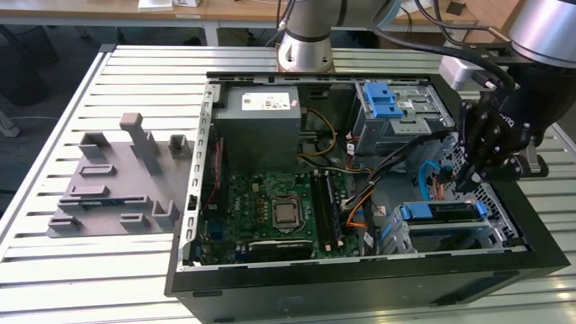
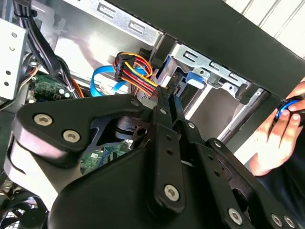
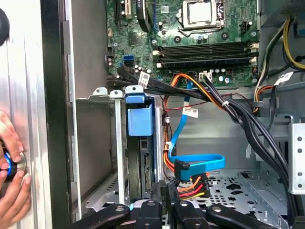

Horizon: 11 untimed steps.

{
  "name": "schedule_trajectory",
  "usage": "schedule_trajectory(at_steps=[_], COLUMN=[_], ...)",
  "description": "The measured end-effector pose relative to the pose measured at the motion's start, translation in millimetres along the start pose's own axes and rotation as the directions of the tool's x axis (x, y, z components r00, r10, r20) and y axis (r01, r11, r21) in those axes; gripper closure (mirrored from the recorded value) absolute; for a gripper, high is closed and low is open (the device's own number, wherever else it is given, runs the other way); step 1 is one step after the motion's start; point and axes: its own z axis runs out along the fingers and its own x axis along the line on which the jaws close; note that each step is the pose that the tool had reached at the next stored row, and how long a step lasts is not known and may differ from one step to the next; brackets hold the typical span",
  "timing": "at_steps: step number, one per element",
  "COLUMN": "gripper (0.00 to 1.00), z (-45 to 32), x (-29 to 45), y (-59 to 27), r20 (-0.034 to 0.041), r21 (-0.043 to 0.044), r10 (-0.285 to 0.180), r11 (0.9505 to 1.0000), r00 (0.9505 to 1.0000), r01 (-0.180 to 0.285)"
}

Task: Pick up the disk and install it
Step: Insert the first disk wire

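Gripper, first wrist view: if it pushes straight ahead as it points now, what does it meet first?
Most likely the cable plug with its red, orange and yellow wires, just ahead of the gripper. Depth is unclear.

An open computer case [image 1: 360, 287] sits on the slatted bench [image 1: 135, 270], beside a grey plastic fixture [image 1: 112, 185].
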Motion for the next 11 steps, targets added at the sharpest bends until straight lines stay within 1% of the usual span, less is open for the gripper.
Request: schedule_trajectory(at_steps=[3, 5, 7, 10, 11], gripper=[0.83, 0.83, 0.83, 0.83, 0.83], z=[0.7, 1.1, 1.5, 2.8, 3.2], x=[3.0, 5.2, 7.4, 11.3, 12.2], y=[1.2, 1.6, 1.5, 1.5, 1.5], r20=[0.0178, 0.0265, 0.0298, 0.0323, 0.0345], r21=[-0.0003, -0.0003, -0.0001, 0.0002, 0.0004], r10=[-0.003, -0.005, -0.006, -0.009, -0.01], r11=[1.0, 1.0, 1.0, 1.0, 0.9999], r00=[0.9998, 0.9996, 0.9995, 0.9994, 0.9994], r01=[0.003, 0.005, 0.006, 0.009, 0.01])
